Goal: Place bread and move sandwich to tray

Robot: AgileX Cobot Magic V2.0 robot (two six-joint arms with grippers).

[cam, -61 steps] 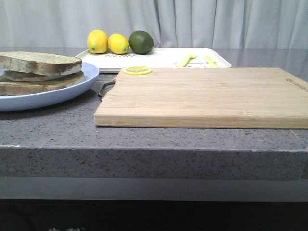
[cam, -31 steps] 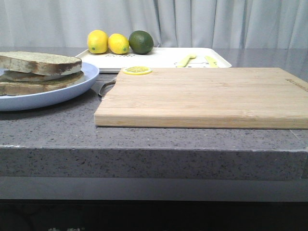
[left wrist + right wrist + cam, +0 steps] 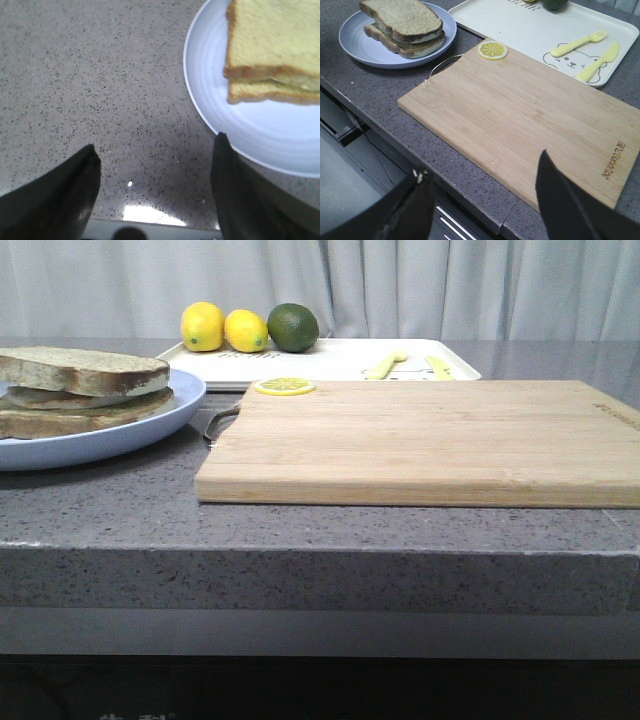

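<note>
The sandwich (image 3: 70, 418) lies on a round pale-blue plate (image 3: 150, 435) at the left of the counter, with the thick bread (image 3: 85, 370) slice on top and a strip of egg white between the slices. The white tray (image 3: 330, 360) stands at the back. Neither gripper shows in the front view. My left gripper (image 3: 156, 141) hovers open over bare counter beside the plate (image 3: 260, 125); the sandwich (image 3: 272, 47) is a little beyond one finger. My right gripper (image 3: 483, 162) is open and empty above the counter's front edge, short of the tray (image 3: 520, 30) and far from the sandwich (image 3: 402, 25).
A wooden cutting board (image 3: 420, 440) fills the middle and right of the counter, with a lemon slice (image 3: 284, 386) on its far-left corner. The tray holds two lemons (image 3: 203, 326), a lime (image 3: 293, 327), a yellow fork (image 3: 579, 42) and knife (image 3: 600, 62).
</note>
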